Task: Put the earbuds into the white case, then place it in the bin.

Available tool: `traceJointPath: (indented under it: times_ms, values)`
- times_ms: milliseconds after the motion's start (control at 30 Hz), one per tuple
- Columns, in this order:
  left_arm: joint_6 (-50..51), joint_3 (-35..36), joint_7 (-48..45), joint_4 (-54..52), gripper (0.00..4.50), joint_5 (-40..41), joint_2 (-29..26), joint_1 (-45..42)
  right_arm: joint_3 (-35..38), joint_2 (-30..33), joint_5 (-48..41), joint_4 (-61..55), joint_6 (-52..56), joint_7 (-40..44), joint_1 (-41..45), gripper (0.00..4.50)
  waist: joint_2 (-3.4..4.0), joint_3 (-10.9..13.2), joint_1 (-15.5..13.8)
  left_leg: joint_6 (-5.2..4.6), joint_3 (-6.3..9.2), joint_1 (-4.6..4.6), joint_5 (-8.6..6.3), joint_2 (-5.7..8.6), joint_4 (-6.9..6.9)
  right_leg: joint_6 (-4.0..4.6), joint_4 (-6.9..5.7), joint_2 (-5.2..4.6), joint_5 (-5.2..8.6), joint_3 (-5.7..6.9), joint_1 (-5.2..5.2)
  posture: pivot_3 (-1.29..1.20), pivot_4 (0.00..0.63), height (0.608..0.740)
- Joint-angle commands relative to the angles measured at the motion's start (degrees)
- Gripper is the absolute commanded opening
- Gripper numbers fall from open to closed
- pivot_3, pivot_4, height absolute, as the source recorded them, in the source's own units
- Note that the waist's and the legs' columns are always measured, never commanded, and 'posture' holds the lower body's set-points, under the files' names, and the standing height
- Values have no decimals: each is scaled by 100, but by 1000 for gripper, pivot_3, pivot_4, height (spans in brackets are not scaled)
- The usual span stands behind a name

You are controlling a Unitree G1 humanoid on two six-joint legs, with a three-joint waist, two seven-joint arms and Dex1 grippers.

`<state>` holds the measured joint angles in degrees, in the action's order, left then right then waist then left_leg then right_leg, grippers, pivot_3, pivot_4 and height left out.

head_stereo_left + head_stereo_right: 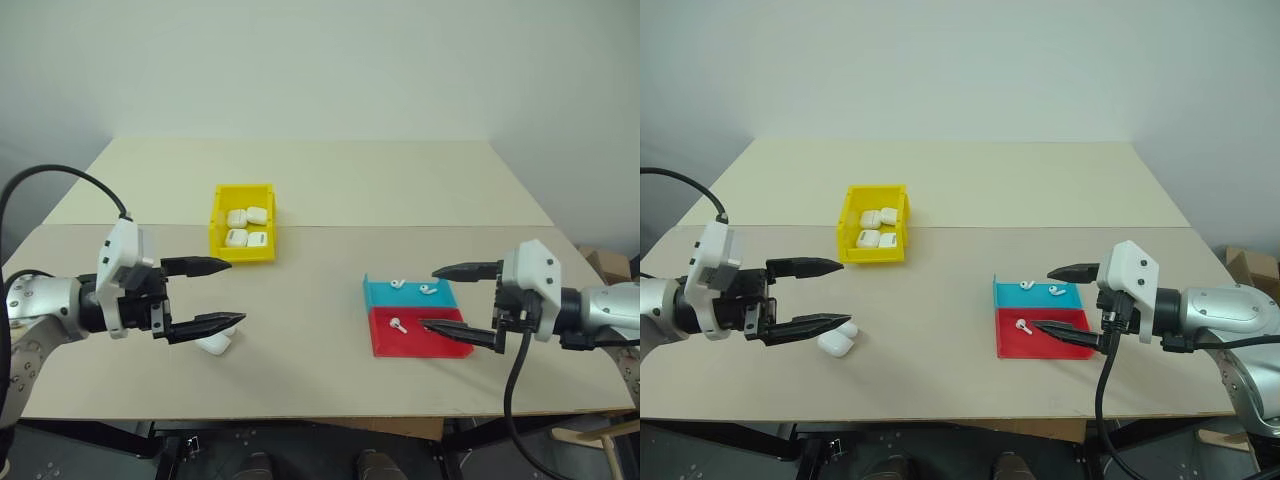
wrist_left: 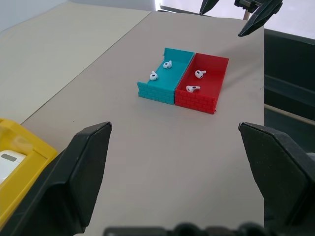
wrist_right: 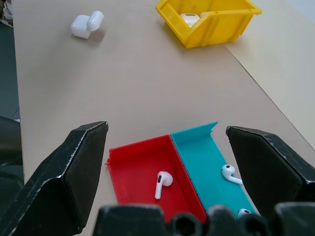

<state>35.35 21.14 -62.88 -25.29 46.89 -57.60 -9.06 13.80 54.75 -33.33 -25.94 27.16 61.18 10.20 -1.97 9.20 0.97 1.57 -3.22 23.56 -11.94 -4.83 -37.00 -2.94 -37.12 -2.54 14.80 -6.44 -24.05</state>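
Left gripper (image 1: 812, 297): jaws spread, empty; open white case (image 1: 837, 342) at its 5 o'clock.
Right gripper (image 1: 1064, 306): jaws spread, empty; pinch red-side earbud (image 1: 1022, 325) by the stem, lift straight.

My left gripper (image 1: 205, 292) & right gripper (image 1: 452, 305) are each showing two long black fingers tapering to points, w/ a blocky black base. A white angular housing is sitting behind each, then a silver-grey cylindrical forearm w/ black joint bands. Black cables are looping off both wrists. Finger insides are looking matte, chunky in wrist views.
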Motion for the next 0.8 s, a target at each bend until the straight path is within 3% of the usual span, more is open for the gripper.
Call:
traceJointPath:
  times_ms: [33, 267, 600, 700, 800]
  values:
    - [52, 93, 107, -53, 4500, 162, 38, -159, 159, 52, -48, -139, -87, 7, 15, 4479, 0, 0, -1, 0, 0, 0, 0, 0, 0, 0, 0, 0, 0, 0, 0, 0, 150, 740]
    - [182, 109, 183, -61, 4500, -34, -100, -93, 182, 10, -97, -168, -78, -27, 25, 4479, 0, 0, 9, 0, 0, 0, 0, 0, 0, 0, 0, 1, 0, -1, 0, 0, 150, 740]
    - [945, 47, 1161, -187, 4500, -288, -449, -390, 93, 3, -178, -468, 437, -601, 233, 4479, -1, 0, -5, 0, 1, 1, 0, 0, 0, 0, -1, 0, 0, -1, -1, 0, 150, 740]
    - [1404, -311, 1317, -134, 4500, -499, -852, -571, 167, 4, -317, -570, 646, -725, 240, 4479, -2, 1, 4, 0, 0, 4, 0, 0, 1, 0, -1, 1, 0, -1, -5, 0, 150, 740]
    - [2630, -974, 2077, 107, 4500, -563, -948, -1430, 138, -38, -300, -652, 729, -872, 205, 4479, -3, 1, -23, 0, 2, 6, 0, 1, 1, 0, -2, 1, 0, 0, -7, 0, 150, 740]
